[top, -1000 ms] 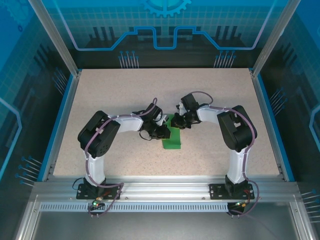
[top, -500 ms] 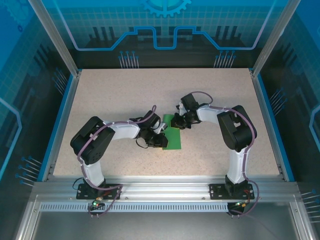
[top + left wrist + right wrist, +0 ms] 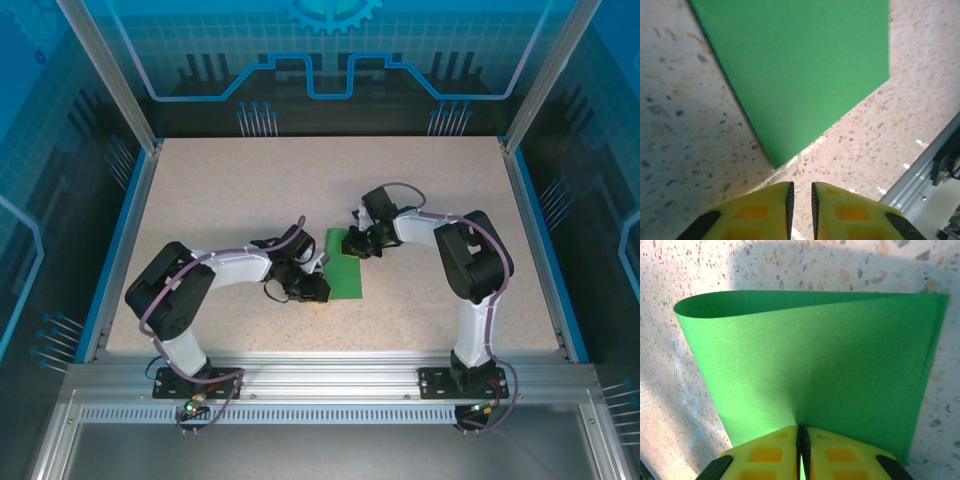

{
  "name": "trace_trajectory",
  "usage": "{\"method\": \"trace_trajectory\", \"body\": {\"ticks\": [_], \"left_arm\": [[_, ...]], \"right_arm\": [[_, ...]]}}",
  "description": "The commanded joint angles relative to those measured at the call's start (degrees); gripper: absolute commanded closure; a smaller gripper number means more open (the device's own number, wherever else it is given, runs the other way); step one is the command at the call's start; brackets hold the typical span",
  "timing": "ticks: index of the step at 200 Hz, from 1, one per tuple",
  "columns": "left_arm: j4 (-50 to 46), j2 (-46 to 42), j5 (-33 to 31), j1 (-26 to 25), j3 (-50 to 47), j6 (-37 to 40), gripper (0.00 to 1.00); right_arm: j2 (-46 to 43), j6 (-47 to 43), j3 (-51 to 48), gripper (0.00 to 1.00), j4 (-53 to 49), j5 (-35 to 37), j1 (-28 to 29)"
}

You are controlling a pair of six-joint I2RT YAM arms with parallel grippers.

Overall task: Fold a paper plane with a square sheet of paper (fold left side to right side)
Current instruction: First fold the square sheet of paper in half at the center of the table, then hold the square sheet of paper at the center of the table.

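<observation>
**A:** Left wrist view, nearest first: how do the yellow fingers (image 3: 760, 212) of the left gripper (image 3: 801, 192) stand?

**B:** Slightly parted, with a narrow slit between them and nothing in it. Just ahead is a corner of the square sheet of paper (image 3: 800, 65), lying flat on the speckled table (image 3: 680, 125).

**A:** And from above?

**B:** The left gripper (image 3: 318, 292) sits low beside the sheet's near left corner. I cannot tell if it touches. The sheet (image 3: 345, 275) lies mid-table, doubled over into a narrow green rectangle.

**A:** Farther back?

**B:** The right gripper (image 3: 351, 245) is at the sheet's far end. Its own camera shows that gripper (image 3: 802, 432) pressed together on the paper (image 3: 815, 365), holding it down. Beyond the fingers, the fold on the left bulges in a soft, uncreased curve.
</observation>
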Motion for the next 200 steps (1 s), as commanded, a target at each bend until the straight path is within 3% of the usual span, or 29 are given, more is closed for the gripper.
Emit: {"method": "trace_trajectory", "body": {"ticks": [1,98,200], "left_arm": [[-1.45,-2.29,1.3,2.95,4.61,0.16,0.76],[-1.78,17.41,-1.55,5.23,22.66,-0.29,0.76],[0.38,18.83,-3.41,4.93,17.44,-2.17,0.77]], "right_arm": [[2.52,-1.21,-1.26,0.86,-3.74,4.09,-0.65],[2.08,-1.37,-1.25,0.86,-3.46,3.51,-0.22],[-5.1,-5.83,3.56,0.77,-2.66,-0.45,-1.09]]}}
